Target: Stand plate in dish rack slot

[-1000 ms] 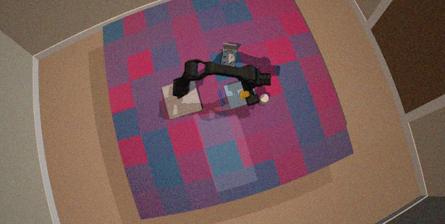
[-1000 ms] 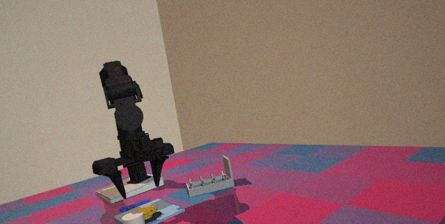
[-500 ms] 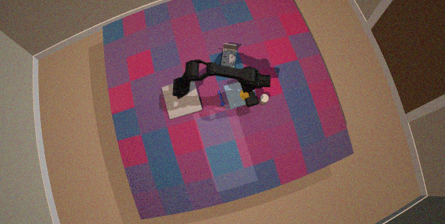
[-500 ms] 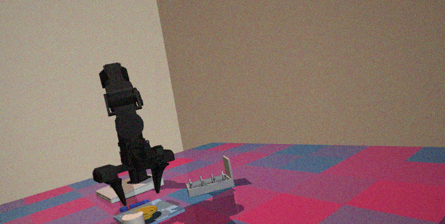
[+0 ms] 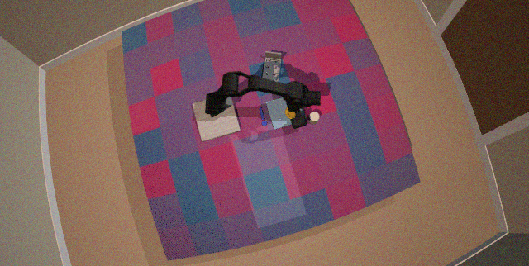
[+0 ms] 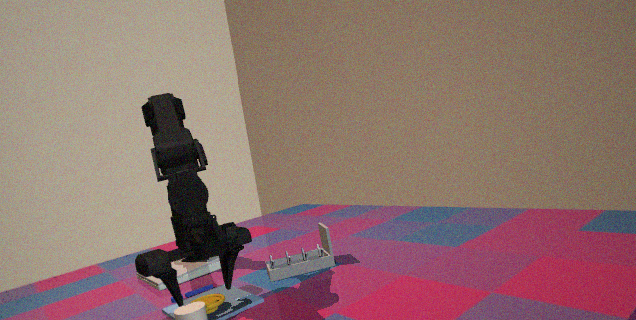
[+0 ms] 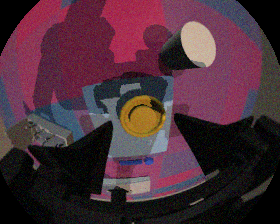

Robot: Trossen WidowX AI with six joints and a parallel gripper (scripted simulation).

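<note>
My pincer (image 5: 292,114) (image 6: 205,296) (image 7: 144,120) is almost fully open, and it has hold of nothing. Its fingers point downward, and in the wrist view they stand on the two sides of the plate (image 5: 290,113) (image 6: 211,302) (image 7: 142,116). This plate is yellow, small and round, and it lies flat on a light blue board (image 5: 274,114) (image 6: 246,302) (image 7: 136,142). Just beside the board is a blue object (image 5: 263,116) (image 6: 199,291) (image 7: 131,162), and on the other side a pale round-topped cup or block (image 5: 314,116) (image 6: 190,311) (image 7: 198,44). The dish rack (image 5: 272,68) (image 6: 300,265) (image 7: 41,134) stands apart, with its little rails upward.

The step in hand is, I judge, the grasp. To do it well, I should centre the plate between the fingertips, go down slowly without pressing the board, and close evenly on the rim. I must also keep the nearer finger away from the pale object, because it could be pushed over.

The arm (image 5: 269,85) (image 6: 186,196) reaches from its base plate (image 5: 221,130) (image 6: 199,271) (image 7: 140,186), high in the middle, and the wrist bends down toward the board.
</note>
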